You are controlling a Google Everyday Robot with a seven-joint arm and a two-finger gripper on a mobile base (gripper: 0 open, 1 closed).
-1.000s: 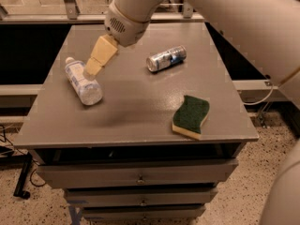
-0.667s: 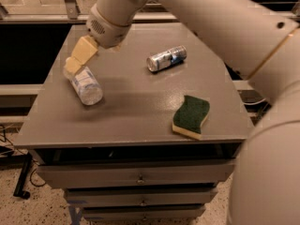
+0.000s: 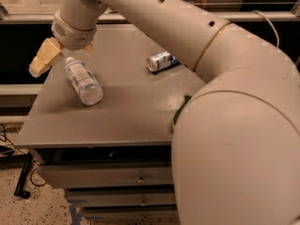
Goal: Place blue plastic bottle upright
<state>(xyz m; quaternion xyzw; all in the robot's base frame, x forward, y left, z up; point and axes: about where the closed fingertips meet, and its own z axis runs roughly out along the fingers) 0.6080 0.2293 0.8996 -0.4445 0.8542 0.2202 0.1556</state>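
Bottle: the clear plastic water bottle with a white screw cap and pale label (image 3: 85,82) lies on its side on the left part of the flat grey counter (image 3: 136,116). Its cap points to the far left and its base toward the front.

Gripper: the tan two-finger gripper (image 3: 63,57) hangs at the cap end with its fingers (image 3: 44,57) spread and nothing held. One finger sits out past the counter's left edge and the other just peeps from behind the wrist. Neither touches the cap.

Risk of rolling: the bottle is round and lies loose, so I'd guess a glancing finger could set it rolling, and the left edge is near.

Risk in the grasp: a pinch right at the narrow cap end looks likely to let the body swing or slip as it is tipped up.

Risk on release: if it is let go while leaning, it would probably topple again.

Neighbours: the short silver-and-blue metal can (image 3: 161,61) lies well apart toward the back right. A sliver of a green sponge (image 3: 180,111) shows beside the big cream arm. Neither looks in the way.
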